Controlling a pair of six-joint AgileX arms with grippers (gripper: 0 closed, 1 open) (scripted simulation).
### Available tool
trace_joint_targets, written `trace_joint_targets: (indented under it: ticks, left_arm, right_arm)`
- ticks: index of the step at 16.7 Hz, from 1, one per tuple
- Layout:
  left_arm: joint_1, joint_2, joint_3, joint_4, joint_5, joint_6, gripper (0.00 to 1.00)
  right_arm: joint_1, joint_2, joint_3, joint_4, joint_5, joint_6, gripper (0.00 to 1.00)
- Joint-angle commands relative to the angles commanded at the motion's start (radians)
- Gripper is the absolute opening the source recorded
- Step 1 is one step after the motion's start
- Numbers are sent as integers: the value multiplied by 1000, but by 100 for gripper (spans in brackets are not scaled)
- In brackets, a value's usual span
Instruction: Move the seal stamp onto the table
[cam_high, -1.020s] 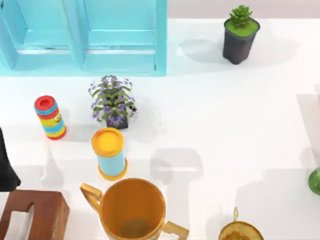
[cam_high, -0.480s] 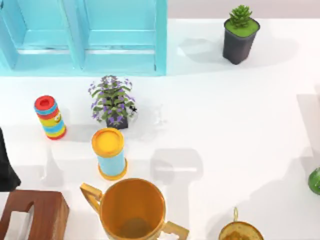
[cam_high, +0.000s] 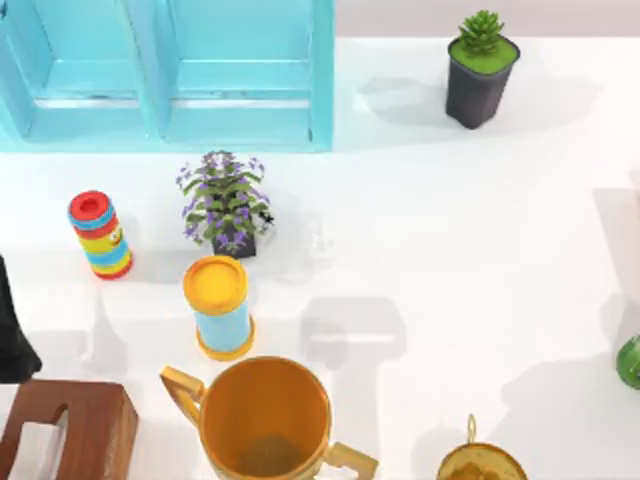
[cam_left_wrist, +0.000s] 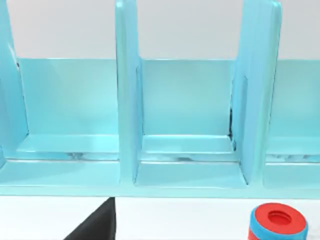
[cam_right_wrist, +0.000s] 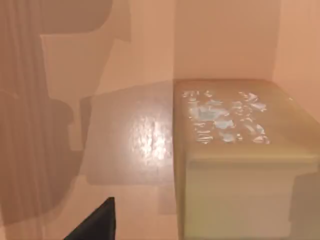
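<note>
right wrist cam is right up on the stamp (cam_right_wrist: 240, 155), sitting on what looks like a tan floor, can't tell either claw's state.

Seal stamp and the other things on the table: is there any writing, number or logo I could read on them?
None can be read.
The seal stamp: pale broken marks on its upper face, not legible as characters.
The striped red-capped cylinder: a small spot on its side, too small to read.
The blue-yellow cylinder, golden cup, plant pots and blue cabinet: no text visible.
</note>
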Motion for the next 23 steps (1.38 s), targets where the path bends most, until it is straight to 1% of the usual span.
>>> trace_joint_targets:
  ticks: [3, 5, 10, 23]
  left_arm:
    - [0, 0, 0, 0, 0, 0, 100]
    - [0, 0, 0, 0, 0, 0, 100]
    - [0, 0, 0, 0, 0, 0, 100]
    - [0, 0, 0, 0, 0, 0, 100]
  right_arm:
    - [0, 41, -103, 153, 0, 1, 100]
    - [0, 59, -149, 210, 0, 1, 100]
    - [0, 64, -162, 224, 0, 1, 100]
    - [0, 64, -162, 224, 0, 1, 2]
